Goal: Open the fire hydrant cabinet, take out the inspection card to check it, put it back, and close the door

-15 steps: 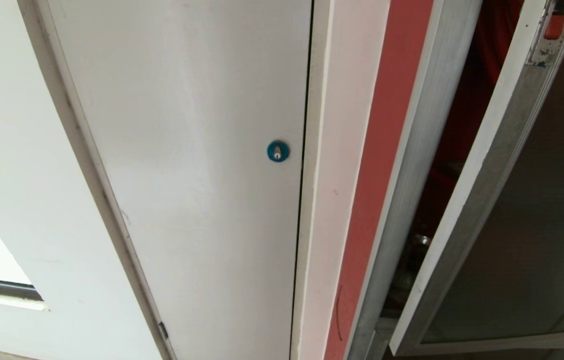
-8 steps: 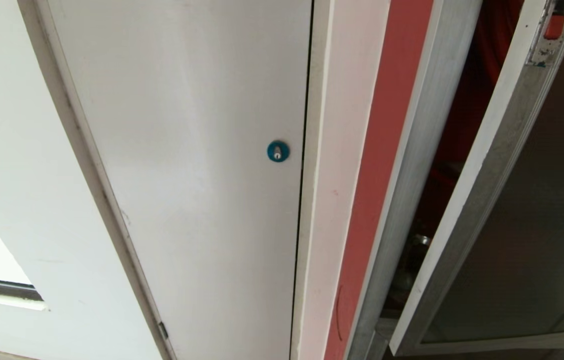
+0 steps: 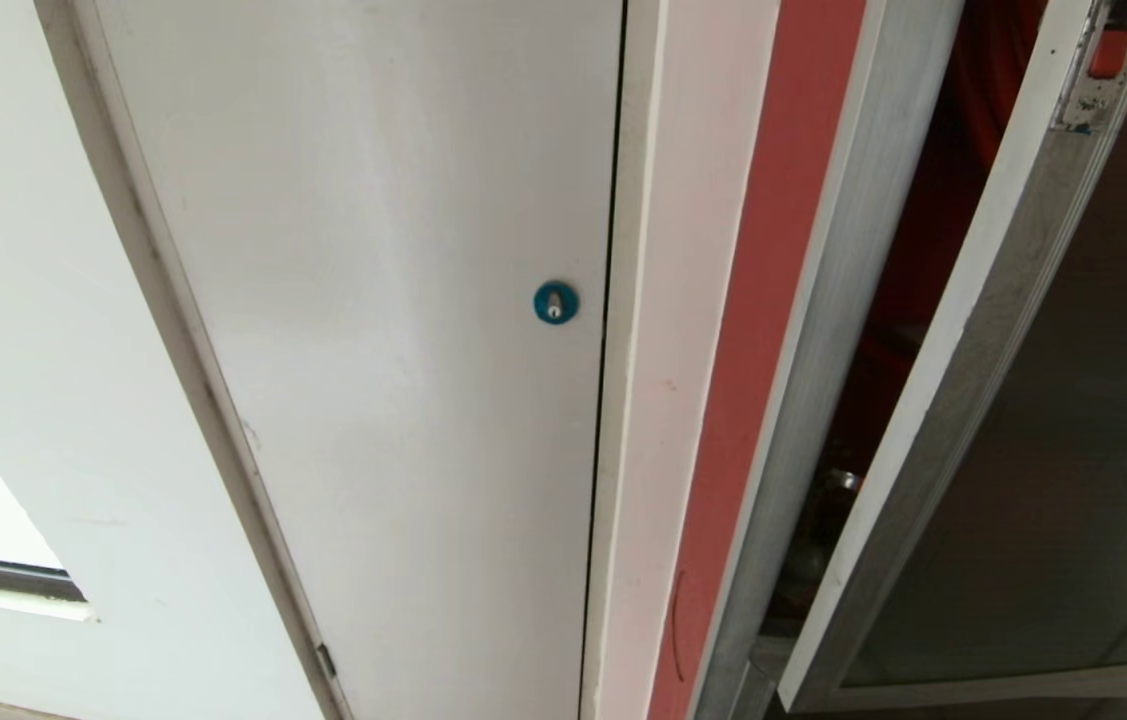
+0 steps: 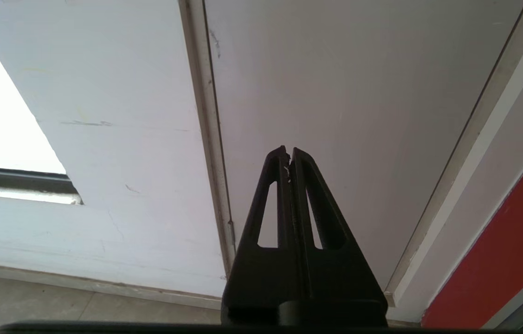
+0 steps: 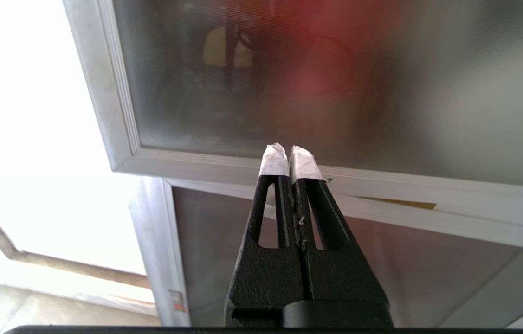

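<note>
Smooth matt white panel door (image 3: pixel 373 330), flat and plain, with one small round blue lock (image 3: pixel 555 302) near its edge. Beside it a pale jamb, then a strip of red wall (image 3: pixel 753 330). At the head view's right, the fire hydrant cabinet (image 3: pixel 828 330): brushed silver frame, red lining and something round and metallic barely made out in the dark gap. The door (image 3: pixel 1053 400) ajar, swung out from that frame; dark tinted glass in a silver rim, small red latch (image 3: pixel 1108 50) at the top, far side cut off by the picture's edge. No arm in the head view.

Left hand (image 4: pixel 289 155), black with slotted tapering fingers pressed together, empty, aimed at the white panel above pale floor tiles (image 4: pixel 57 304).

Right hand (image 5: pixel 291 153), same shape but with white wrapped tips, closed on nothing, pointing at the door's lower rail (image 5: pixel 382 183). Ribbed glass blurs a red glow and vague dark shapes behind; a smaller dark panel (image 5: pixel 382 273) below. Bright washed-out window area alongside.
</note>
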`<state>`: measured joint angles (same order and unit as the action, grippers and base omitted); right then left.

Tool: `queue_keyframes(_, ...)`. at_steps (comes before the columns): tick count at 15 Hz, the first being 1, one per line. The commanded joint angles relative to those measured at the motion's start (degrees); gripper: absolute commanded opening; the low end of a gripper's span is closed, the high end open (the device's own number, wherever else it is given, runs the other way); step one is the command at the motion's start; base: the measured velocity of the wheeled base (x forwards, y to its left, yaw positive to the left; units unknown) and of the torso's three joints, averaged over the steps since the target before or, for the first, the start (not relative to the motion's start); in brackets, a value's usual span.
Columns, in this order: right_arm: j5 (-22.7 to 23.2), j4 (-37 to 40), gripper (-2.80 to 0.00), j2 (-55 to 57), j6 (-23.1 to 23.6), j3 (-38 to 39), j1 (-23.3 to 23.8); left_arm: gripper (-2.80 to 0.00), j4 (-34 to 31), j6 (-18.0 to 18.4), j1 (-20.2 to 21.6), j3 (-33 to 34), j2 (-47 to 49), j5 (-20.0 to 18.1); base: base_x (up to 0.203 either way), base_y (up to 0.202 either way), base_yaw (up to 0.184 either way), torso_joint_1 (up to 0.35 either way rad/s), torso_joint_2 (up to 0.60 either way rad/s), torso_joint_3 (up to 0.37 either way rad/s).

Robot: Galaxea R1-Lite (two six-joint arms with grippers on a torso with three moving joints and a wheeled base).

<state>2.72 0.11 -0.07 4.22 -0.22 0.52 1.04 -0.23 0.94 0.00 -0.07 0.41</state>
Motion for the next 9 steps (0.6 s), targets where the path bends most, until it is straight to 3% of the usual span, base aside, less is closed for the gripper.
queue_keyframes(1, -0.26, 0.15, -2.8, -0.01, -0.53, 0.22, 0.0, -2.8, 0.02, -0.04, 0.03, 0.35, 0.07, 0.02, 0.0, 0.0, 0.0, 0.0, 0.0, 0.0)
queue_keyframes(9, -0.44, 0.07, -2.8, -0.01, -1.41, 0.22, 0.0, -2.8, 0.02, -0.04, 0.03, 0.35, 0.07, 0.02, 0.0, 0.0, 0.0, 0.0, 0.0, 0.0)
